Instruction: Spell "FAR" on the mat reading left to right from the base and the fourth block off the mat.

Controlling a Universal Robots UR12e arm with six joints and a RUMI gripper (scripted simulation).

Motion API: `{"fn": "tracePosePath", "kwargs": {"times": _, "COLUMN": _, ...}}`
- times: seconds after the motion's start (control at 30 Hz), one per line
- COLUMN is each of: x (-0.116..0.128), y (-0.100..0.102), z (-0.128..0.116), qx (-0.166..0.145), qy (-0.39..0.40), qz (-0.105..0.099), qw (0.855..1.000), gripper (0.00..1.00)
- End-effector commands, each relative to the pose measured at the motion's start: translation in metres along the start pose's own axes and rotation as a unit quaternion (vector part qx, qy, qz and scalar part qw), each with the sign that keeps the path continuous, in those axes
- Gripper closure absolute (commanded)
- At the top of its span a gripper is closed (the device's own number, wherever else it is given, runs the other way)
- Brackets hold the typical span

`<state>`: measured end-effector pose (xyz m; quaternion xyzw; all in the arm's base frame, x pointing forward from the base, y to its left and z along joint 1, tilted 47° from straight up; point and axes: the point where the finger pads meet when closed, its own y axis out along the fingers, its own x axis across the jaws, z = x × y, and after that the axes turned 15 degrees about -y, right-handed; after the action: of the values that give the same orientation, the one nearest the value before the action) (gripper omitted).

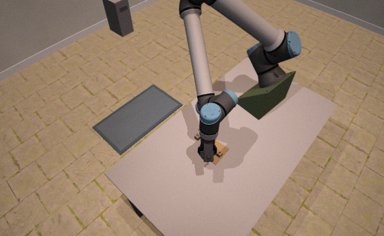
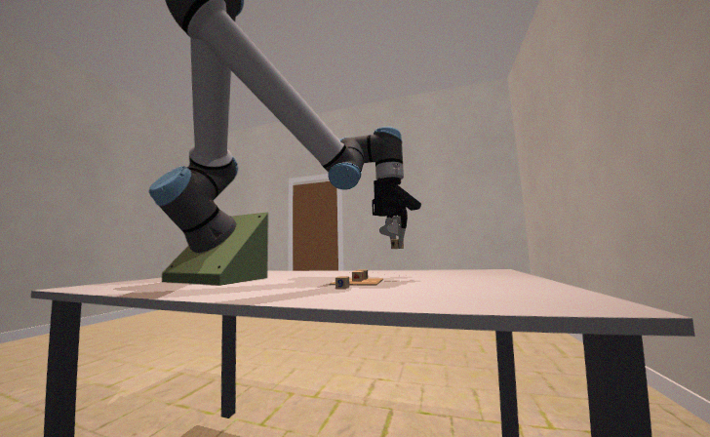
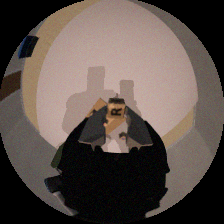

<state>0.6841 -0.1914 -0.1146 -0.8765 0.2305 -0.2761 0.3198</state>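
Matt pale desk (image 2: 455, 303) top; wood-like tan mat (image 1: 221, 158); wooden-looking R block (image 3: 115, 110); smooth matt arm tube (image 1: 198, 55), glossy blue plastic caps (image 1: 210, 112).
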Motion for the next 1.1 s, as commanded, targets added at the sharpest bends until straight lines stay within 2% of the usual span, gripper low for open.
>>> {"fn": "tracePosePath", "kwargs": {"times": 0.0, "x": 0.000, "y": -0.001, "z": -0.002, "qx": 0.000, "qy": 0.016, "qz": 0.000, "qw": 1.000, "gripper": 0.91}}
{"fn": "tracePosePath", "kwargs": {"times": 0.33, "x": 0.000, "y": -0.001, "z": -0.009, "qx": 0.000, "qy": 0.081, "qz": 0.000, "qw": 0.997, "gripper": 0.91}}
{"fn": "tracePosePath", "kwargs": {"times": 0.6, "x": -0.002, "y": -0.002, "z": -0.022, "qx": 0.001, "qy": 0.193, "qz": 0.000, "qw": 0.981, "gripper": 0.91}}
{"fn": "tracePosePath", "kwargs": {"times": 0.67, "x": -0.002, "y": -0.002, "z": -0.022, "qx": 0.001, "qy": 0.193, "qz": 0.000, "qw": 0.981, "gripper": 0.91}}
{"fn": "tracePosePath", "kwargs": {"times": 0.87, "x": -0.003, "y": -0.002, "z": -0.035, "qx": 0.001, "qy": 0.291, "qz": 0.000, "qw": 0.957, "gripper": 0.91}}
{"fn": "tracePosePath", "kwargs": {"times": 1.07, "x": -0.006, "y": -0.002, "z": -0.047, "qx": 0.001, "qy": 0.377, "qz": 0.000, "qw": 0.926, "gripper": 0.91}}
